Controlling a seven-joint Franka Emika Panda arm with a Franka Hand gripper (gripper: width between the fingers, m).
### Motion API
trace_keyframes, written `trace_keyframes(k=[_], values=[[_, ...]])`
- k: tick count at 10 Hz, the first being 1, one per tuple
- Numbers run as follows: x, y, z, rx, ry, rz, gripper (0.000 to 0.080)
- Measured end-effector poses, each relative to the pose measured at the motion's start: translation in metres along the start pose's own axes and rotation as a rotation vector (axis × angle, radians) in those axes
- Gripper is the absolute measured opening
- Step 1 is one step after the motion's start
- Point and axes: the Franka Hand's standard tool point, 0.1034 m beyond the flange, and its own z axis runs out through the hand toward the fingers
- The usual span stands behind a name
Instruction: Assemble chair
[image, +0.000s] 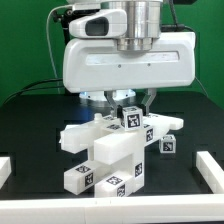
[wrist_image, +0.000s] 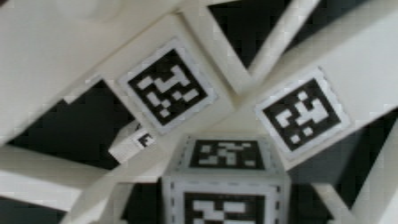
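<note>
The chair (image: 110, 150) is a cluster of glossy white bars, panels and blocks with black-and-white tags, standing mid-table in the exterior view. My gripper (image: 127, 103) hangs straight down over its top, with dark fingers either side of a tagged upper block (image: 130, 116). The wrist view is a close-up of the same parts. It shows slanted white bars with two large tags (wrist_image: 166, 85) (wrist_image: 299, 108) and a tagged block (wrist_image: 222, 205) right at the jaws. The fingers press on that block.
The black table top (image: 35, 130) carries low white rails at the exterior view's left (image: 5, 165) and right (image: 212, 170). The bulky white arm body (image: 125, 55) hides the space behind the chair. A green wall (image: 25, 40) stands at the back.
</note>
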Motion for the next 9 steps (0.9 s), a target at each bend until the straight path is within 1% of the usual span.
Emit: trace_keyframes(k=[3,5,6,8,9], values=[[0.0000,-0.0003,0.0001,0.001,0.000,0.201,0.0282],[0.0002,-0.0020,0.0001,0.001,0.000,0.417,0.0284],[0.0002,-0.0023,0.0002,0.002,-0.001,0.481,0.0284],[0.0001,-0.0015,0.0008,0.018,-0.002,0.651,0.0284],[0.0003,-0.0028,0.0008,0.020,-0.003,0.711,0.0284]])
